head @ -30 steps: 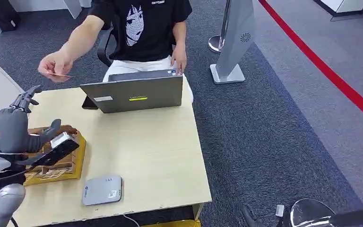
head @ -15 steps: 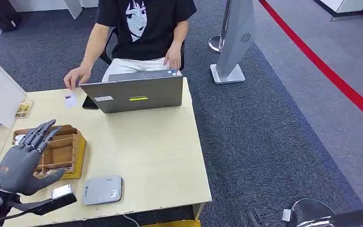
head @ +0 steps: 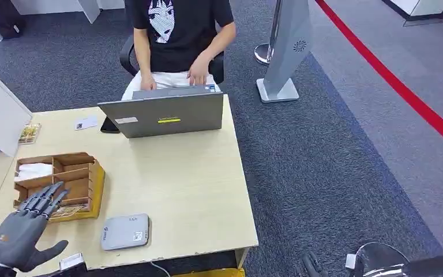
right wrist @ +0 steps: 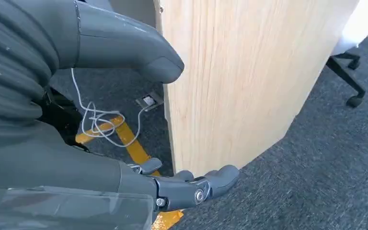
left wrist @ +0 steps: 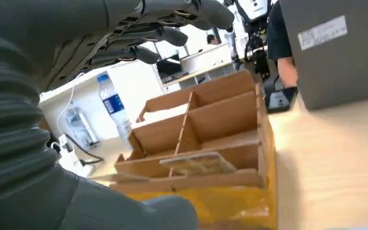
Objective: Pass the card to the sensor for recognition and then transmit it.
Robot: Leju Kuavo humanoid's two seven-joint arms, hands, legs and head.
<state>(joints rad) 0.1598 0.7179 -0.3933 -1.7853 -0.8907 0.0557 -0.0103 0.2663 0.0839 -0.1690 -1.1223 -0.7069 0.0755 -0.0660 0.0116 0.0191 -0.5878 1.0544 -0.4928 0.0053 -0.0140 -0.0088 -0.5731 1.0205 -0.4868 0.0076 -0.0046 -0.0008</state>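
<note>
The card point(head: 85, 123) lies upper left on the worktop point(head: 184, 190), beside the laptop point(head: 164, 114), so handover looks done. The left hand point(head: 26, 231) hovers spread, empty, by the tray point(head: 63, 184) and sensor point(head: 125, 231). The right hand point(right wrist: 124, 124) hangs loosely spread.

One light wooden table point(head: 190, 190); one open grey laptop point(head: 164, 113) at its 12 o'clock edge; one flat grey rounded-square card sensor point(head: 125, 232) near 6 o'clock; one brown cardboard divided box point(head: 63, 183) at 9 o'clock; two small cards at 11 o'clock: white card point(head: 85, 123), yellowish picture card point(head: 29, 133); one dark phone point(head: 109, 126) beside laptop; one plastic water bottle with blue label point(left wrist: 113, 106); one seated person in black T-shirt point(head: 180, 32); two grey robot hands: left hand point(head: 22, 234), right hand point(right wrist: 100, 158)
</note>
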